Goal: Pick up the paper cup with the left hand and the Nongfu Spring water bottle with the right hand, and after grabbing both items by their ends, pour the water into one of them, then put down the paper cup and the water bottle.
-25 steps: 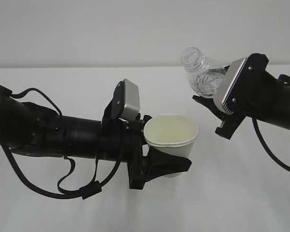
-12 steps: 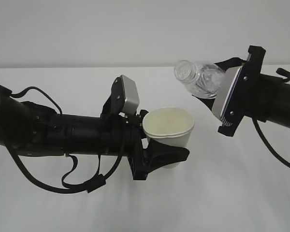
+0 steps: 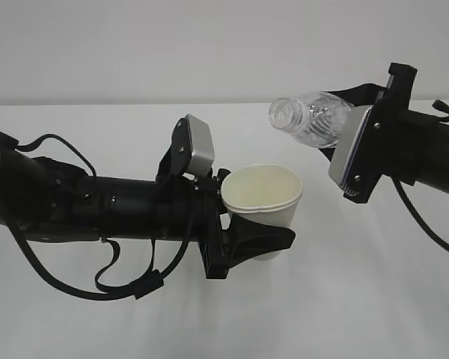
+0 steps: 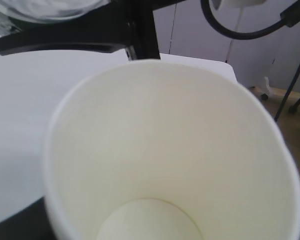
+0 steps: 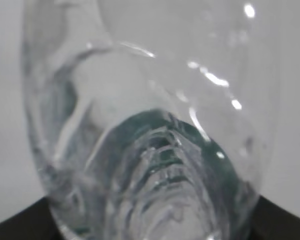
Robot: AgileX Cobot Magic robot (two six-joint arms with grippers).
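The white paper cup is held upright above the table, with my left gripper shut on its lower part; one black finger crosses its front. The cup's cream inside fills the left wrist view. My right gripper is shut on the clear water bottle. The bottle lies almost level, its open mouth pointing left, above and just right of the cup's rim. Its ribbed body fills the right wrist view. No stream of water shows.
A white tabletop lies under both arms, with a pale wall behind. In the left wrist view the table's far edge gives way to floor with black stand legs and a hanging cable.
The right gripper has rolled the bottle from slanted upward to nearly level, and its mouth has dropped toward the cup. The left arm with the cup has shifted slightly.
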